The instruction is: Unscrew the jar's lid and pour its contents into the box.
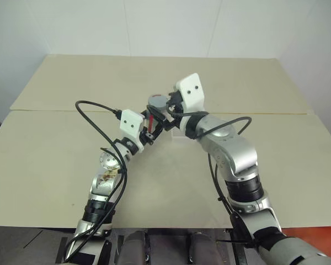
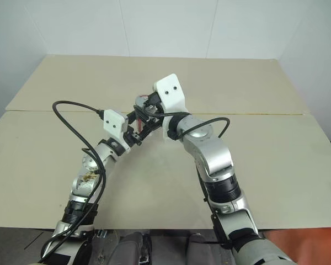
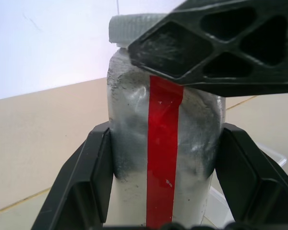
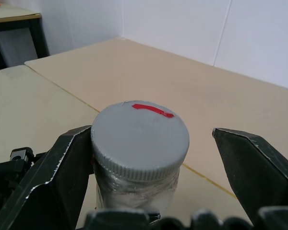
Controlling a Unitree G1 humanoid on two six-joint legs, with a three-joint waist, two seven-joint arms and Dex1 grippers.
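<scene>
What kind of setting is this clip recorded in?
Probably a lab or test room, not a home: plain beige tables pushed together, bare white walls, and a dark desk in the corner.

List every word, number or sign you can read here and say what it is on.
None can be read.
The jar carries a red stripe down its side, no lettering.
The lid bears a red mark, not a character.
</scene>
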